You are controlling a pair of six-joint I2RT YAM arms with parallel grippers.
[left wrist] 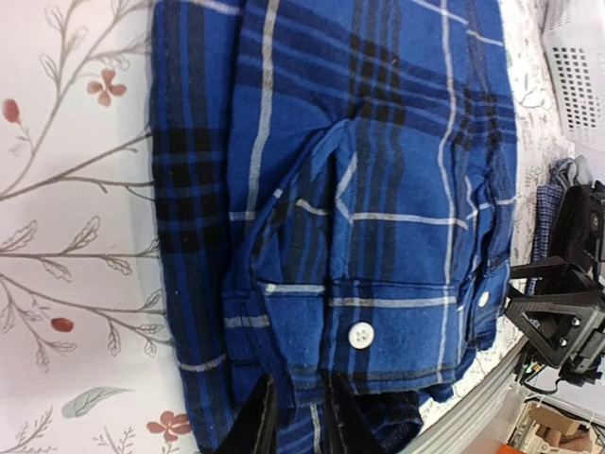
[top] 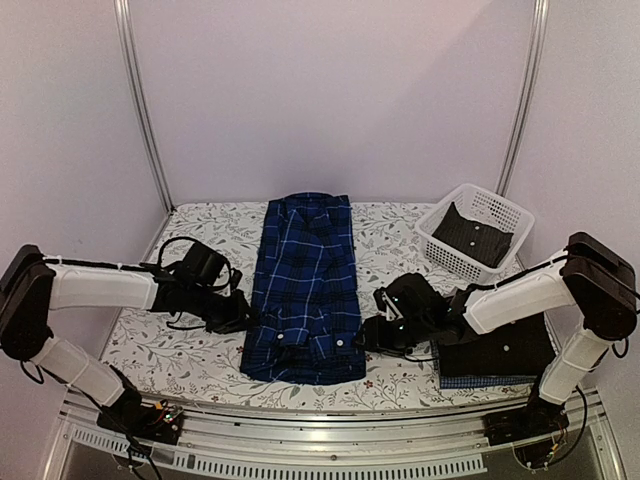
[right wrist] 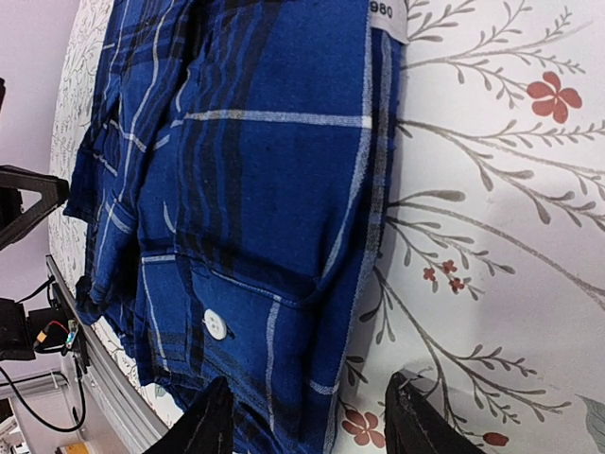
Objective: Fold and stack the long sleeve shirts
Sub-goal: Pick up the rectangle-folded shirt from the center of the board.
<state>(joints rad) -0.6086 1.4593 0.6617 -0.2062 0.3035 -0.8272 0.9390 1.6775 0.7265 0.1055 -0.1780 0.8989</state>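
The dark blue plaid shirt [top: 305, 285] lies folded into a long strip down the middle of the table. My left gripper [top: 243, 322] is at its near left corner, and its narrow jaws [left wrist: 298, 416] are opening just above the shirt, holding nothing. My right gripper [top: 368, 338] stands open at the near right corner. Its fingers [right wrist: 312, 424] are spread wide, with the shirt's edge [right wrist: 284, 236] lying between them. A black shirt [top: 500, 348] rests folded on a fine blue check one [top: 478, 381] at the front right.
A white lattice basket [top: 508, 213] at the back right holds another dark garment [top: 470, 235]. The flowered tablecloth [top: 200, 355] runs to a metal rail [top: 330, 440] along the near edge. Walls close the table in on three sides.
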